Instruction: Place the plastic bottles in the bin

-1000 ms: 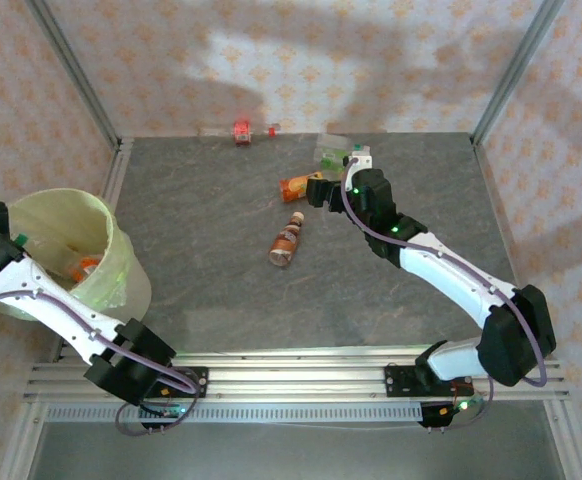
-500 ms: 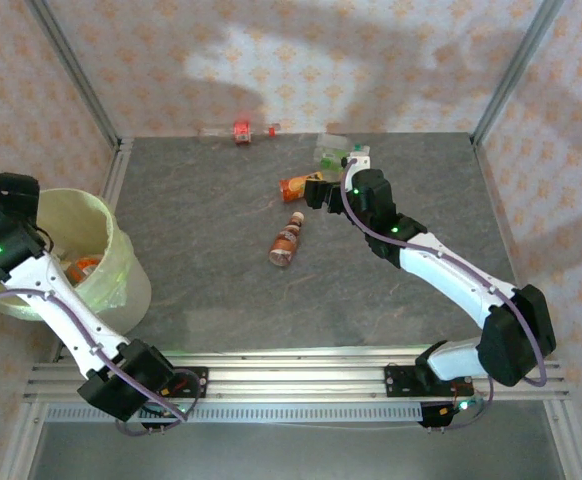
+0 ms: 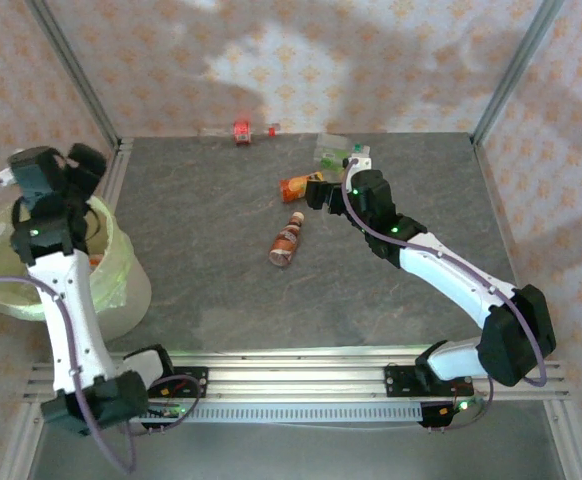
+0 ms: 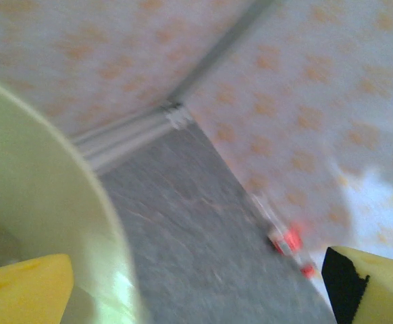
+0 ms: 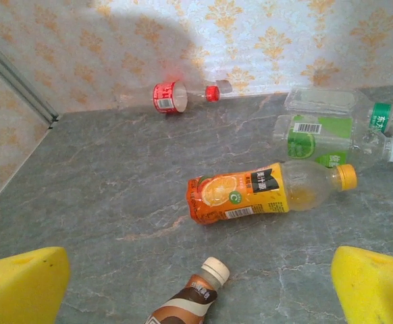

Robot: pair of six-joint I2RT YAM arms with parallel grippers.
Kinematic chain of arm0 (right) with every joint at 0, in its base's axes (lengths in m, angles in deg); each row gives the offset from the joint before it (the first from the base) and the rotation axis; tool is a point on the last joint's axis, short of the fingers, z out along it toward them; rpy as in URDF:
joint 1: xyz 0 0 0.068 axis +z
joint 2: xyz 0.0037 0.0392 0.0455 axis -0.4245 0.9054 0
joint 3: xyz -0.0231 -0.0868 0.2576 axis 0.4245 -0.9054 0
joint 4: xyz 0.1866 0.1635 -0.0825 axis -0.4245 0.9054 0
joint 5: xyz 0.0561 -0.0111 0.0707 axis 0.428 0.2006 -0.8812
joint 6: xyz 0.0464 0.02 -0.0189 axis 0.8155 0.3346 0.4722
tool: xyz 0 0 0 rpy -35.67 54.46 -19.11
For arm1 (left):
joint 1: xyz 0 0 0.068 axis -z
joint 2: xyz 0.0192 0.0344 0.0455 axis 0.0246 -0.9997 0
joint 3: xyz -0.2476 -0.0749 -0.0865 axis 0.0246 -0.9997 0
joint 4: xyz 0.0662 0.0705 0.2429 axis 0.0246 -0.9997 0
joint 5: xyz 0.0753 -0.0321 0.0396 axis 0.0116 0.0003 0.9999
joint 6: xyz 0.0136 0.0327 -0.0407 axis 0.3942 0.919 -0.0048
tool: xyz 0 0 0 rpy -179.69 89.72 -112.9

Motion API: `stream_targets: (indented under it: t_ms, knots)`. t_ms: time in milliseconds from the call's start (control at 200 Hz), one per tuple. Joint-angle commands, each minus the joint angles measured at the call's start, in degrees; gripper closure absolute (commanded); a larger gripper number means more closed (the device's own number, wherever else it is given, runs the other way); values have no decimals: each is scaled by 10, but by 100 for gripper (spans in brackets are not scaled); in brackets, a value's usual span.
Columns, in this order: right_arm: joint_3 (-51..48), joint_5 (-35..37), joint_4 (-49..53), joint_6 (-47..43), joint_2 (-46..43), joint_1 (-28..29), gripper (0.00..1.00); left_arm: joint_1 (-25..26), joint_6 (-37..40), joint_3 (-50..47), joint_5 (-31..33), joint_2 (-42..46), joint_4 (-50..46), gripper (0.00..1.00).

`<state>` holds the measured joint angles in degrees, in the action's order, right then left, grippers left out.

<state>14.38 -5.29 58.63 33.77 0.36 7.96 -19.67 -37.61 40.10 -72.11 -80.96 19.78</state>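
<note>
Right pincer (image 5: 200, 287) spread, orange bottle (image 5: 264, 192) lying just ahead; left pincer (image 4: 196, 287) spread

My left arm (image 3: 66, 300) reared up tall on its side, left gripper (image 3: 79, 166) held high with jaws spread wide, my right arm (image 3: 451, 270) stretched far forward well above the table, right gripper (image 3: 316, 192) gaping too

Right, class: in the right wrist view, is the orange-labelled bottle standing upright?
No, the orange-labelled bottle lies on its side on the table.
</note>
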Motion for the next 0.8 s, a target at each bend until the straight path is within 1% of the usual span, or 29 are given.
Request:
stream_targets:
  t_ms: [0, 75, 165, 260, 340, 445, 530, 606, 701, 796]
  knots:
    - [-11, 36, -19, 23, -12, 0, 1, 113, 25, 16, 131, 24, 4, 1]
    - [-14, 48, -24, 28, -13, -1, 1, 204, 36, 24, 191, 6, -3, 0]
    - [-16, 54, -22, 29, -17, -1, 1, 295, 48, 34, 230, -30, -3, 0]
    - [-23, 68, -20, 30, -22, -2, 1, 380, 61, 48, 252, -84, 5, 0]
    - [-30, 92, -19, 38, -29, -2, 1, 436, 73, 70, 253, -143, 3, 0]
    - [-44, 133, -21, 54, -41, -6, 1, 474, 73, 116, 239, -232, -29, 0]
    - [-54, 142, -20, 60, -49, -13, 1, 492, 73, 149, 205, -298, -42, 0]
    - [-58, 147, -12, 62, -57, -19, 1, 515, 71, 161, 199, -341, -37, 0]
    - [-67, 160, -4, 72, -71, -28, 1, 540, 73, 155, 149, -385, -12, 0]
    - [-78, 161, -4, 89, -81, -41, 1, 554, 73, 165, 112, -432, -22, 0]
